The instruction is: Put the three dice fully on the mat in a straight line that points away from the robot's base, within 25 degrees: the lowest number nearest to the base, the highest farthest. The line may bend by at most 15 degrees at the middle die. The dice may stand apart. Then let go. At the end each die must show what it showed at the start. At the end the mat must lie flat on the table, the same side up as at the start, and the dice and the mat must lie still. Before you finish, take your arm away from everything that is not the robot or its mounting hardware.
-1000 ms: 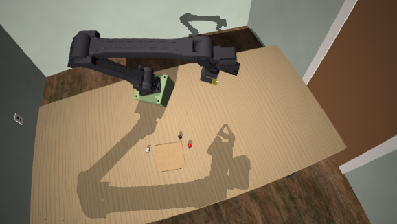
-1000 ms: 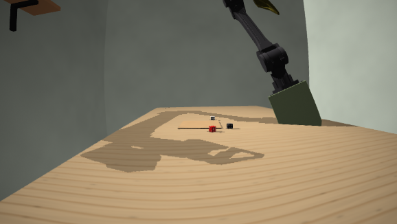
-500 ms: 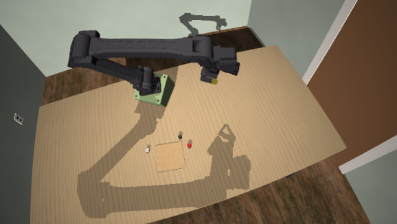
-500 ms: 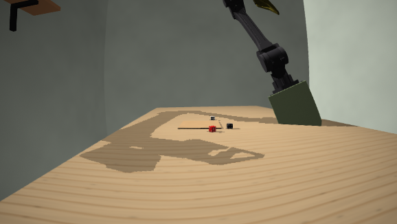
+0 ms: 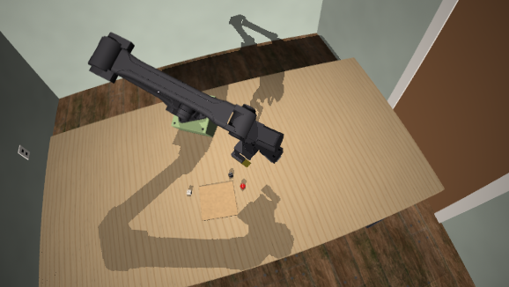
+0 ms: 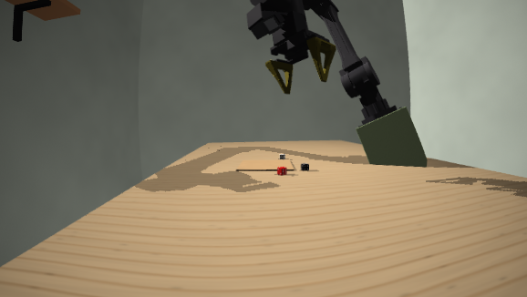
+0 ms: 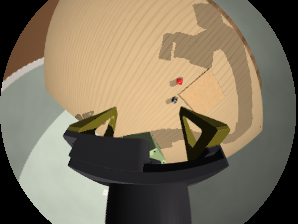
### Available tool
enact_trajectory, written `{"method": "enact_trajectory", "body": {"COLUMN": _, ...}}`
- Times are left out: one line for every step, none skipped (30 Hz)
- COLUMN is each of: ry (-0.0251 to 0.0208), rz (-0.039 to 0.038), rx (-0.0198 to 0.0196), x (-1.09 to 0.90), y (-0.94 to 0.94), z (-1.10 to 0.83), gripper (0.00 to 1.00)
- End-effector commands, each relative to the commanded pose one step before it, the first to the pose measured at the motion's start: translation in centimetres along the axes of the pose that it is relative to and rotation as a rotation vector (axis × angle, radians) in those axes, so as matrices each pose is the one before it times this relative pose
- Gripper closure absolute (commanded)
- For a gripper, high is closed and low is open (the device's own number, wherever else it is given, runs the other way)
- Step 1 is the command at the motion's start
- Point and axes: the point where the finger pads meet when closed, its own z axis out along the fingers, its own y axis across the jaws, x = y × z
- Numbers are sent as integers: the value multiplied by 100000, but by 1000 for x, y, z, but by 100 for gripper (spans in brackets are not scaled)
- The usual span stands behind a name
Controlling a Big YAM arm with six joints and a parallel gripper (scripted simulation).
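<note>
While the yellow metal-like fingers (image 6: 304,87) are wide apart and hold nothing, the small red die (image 5: 242,186) (image 6: 282,170) (image 7: 179,81), black die (image 5: 231,175) (image 6: 304,167) (image 7: 174,100) and white die (image 5: 189,193) (image 6: 282,157) lie beside the flat square tan mat (image 5: 218,201) (image 6: 264,165) (image 7: 202,93), below centre in the top view. All placing remains; the numbers I cannot read.

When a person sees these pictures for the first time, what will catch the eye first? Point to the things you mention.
Most likely the large dark arm, reaching from its green base (image 5: 188,127) (image 6: 393,138) over the table, with the open gripper (image 6: 305,87) (image 7: 148,110) and its yellow fingers high above the surface. Next, perhaps, its broad shadow across the table, and the small red die (image 5: 242,186) (image 6: 282,171) (image 7: 179,81) beside the square mat (image 5: 217,201) (image 6: 264,165) (image 7: 202,92).
</note>
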Motion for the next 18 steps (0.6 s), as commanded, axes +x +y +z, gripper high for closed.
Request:
{"method": "enact_trajectory", "body": {"ry": -7215, "rz": -1424, "rx": 210, "x": -1507, "y": -1704, "z": -413, "gripper": 0}}
{"method": "enact_trajectory", "body": {"ry": 580, "rz": 2412, "rx": 4783, "x": 464, "y": -2064, "z": 891, "gripper": 0}}
{"method": "enact_trajectory", "body": {"ry": 676, "rz": 1961, "rx": 3963, "x": 443, "y": -1665, "z": 769, "gripper": 0}}
{"method": "enact_trajectory", "body": {"ry": 638, "rz": 1480, "rx": 3036, "x": 374, "y": -1248, "z": 609, "gripper": 0}}
{"method": "enact_trajectory", "body": {"ry": 498, "rz": 1004, "rx": 2085, "x": 273, "y": -842, "z": 429, "gripper": 0}}
{"method": "enact_trajectory", "body": {"ry": 309, "rz": 575, "rx": 1202, "x": 163, "y": -480, "z": 252, "gripper": 0}}
{"method": "enact_trajectory", "body": {"ry": 132, "rz": 235, "rx": 493, "x": 68, "y": -196, "z": 105, "gripper": 0}}
{"method": "enact_trajectory", "body": {"ry": -1544, "rz": 683, "rx": 50, "x": -778, "y": -214, "z": -460, "gripper": 0}}
{"method": "enact_trajectory", "body": {"ry": -3300, "rz": 349, "rx": -629, "x": -1536, "y": 29, "z": -1026, "gripper": 0}}
{"method": "enact_trajectory", "body": {"ry": -617, "rz": -1526, "rx": -552, "x": -94, "y": 587, "z": -203, "gripper": 0}}
{"method": "enact_trajectory", "body": {"ry": 522, "rz": -213, "rx": 9, "x": 265, "y": 59, "z": 156, "gripper": 0}}
{"method": "enact_trajectory", "body": {"ry": 1602, "rz": -656, "rx": 50, "x": 816, "y": 176, "z": 475, "gripper": 0}}
{"method": "enact_trajectory", "body": {"ry": 422, "rz": -173, "rx": 7, "x": 214, "y": 48, "z": 127, "gripper": 0}}
{"method": "enact_trajectory", "body": {"ry": -6, "rz": 3, "rx": 0, "x": -3, "y": -1, "z": -2, "gripper": 0}}
{"method": "enact_trajectory", "body": {"ry": -5, "rz": 2, "rx": 0, "x": -3, "y": -1, "z": -1, "gripper": 0}}
{"method": "enact_trajectory", "body": {"ry": 2, "rz": -1, "rx": 0, "x": 1, "y": 0, "z": 0, "gripper": 0}}
{"method": "enact_trajectory", "body": {"ry": 0, "rz": 0, "rx": 0, "x": 0, "y": 0, "z": 0, "gripper": 0}}
{"method": "enact_trajectory", "body": {"ry": 0, "rz": 0, "rx": 0, "x": 0, "y": 0, "z": 0, "gripper": 0}}
